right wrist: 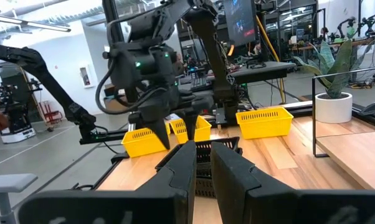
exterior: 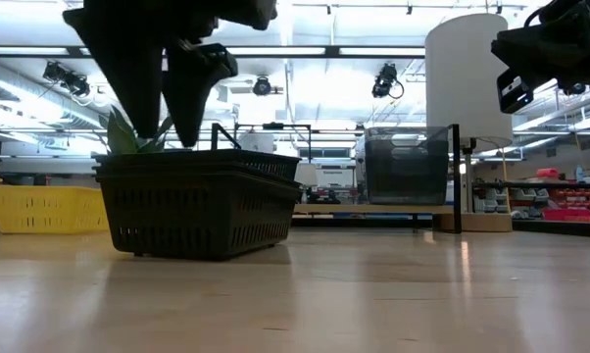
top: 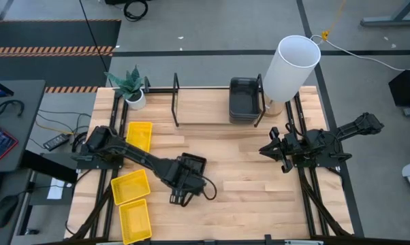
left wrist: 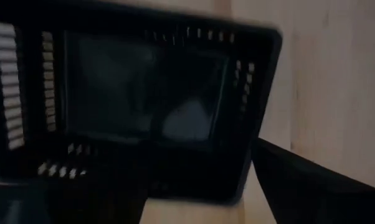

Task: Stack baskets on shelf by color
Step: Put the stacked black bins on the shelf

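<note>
A stack of black mesh baskets [exterior: 202, 206] stands flat on the table near its middle [top: 195, 162]. My left gripper [exterior: 170, 143] is open above the stack, fingers pointing down, tips at rim height; it also shows in the right wrist view [right wrist: 175, 140]. Three yellow baskets [top: 139, 135] [top: 130, 185] [top: 134, 219] lie on the table's left side. Dark grey baskets [top: 244, 101] sit nested on the black rod shelf [top: 176, 102] at the far edge. My right gripper [top: 268, 148] waits at the right, raised, shut and empty, pointing toward the left. My left gripper comes at the black stack from above, fingers pointing down beside one rim [left wrist: 194, 194]. One finger [left wrist: 312, 186] shows outside a corner of the basket. Whether either finger touches the basket, I cannot tell.
A tall white cylinder [top: 291, 67] stands at the shelf's right end and a potted plant [top: 132, 87] at its left end. The shelf's left and middle bays [top: 205, 102] hold nothing. Bare wood [top: 253, 197] lies between the arms.
</note>
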### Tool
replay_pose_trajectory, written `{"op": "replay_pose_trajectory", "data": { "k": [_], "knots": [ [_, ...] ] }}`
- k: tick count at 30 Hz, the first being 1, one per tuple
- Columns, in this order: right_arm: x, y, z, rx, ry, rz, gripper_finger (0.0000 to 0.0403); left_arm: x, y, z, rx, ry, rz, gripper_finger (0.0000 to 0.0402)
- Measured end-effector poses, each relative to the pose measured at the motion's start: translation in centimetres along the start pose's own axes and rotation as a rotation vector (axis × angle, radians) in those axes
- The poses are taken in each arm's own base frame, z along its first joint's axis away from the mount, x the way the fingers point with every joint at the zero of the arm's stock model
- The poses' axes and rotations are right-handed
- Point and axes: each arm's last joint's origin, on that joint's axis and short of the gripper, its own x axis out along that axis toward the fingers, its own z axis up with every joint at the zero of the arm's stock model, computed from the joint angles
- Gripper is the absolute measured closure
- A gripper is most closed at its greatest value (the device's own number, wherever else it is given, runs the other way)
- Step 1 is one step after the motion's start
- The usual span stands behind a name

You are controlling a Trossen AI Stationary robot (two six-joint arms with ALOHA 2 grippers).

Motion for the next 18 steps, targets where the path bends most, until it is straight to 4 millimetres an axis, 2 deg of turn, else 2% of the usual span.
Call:
{"op": "replay_pose_trajectory", "data": {
  "k": [7,18],
  "knots": [
    [0.0,0.0,0.0,0.0,0.0,0.0,0.0347,1.1,-1.5,0.4,0.023,-0.134,0.01,0.0118],
    [0.0,0.0,0.0,0.0,0.0,0.0,0.0347,2.6,-2.1,-0.5,0.034,-0.114,0.01,0.0123]
  ]
}}
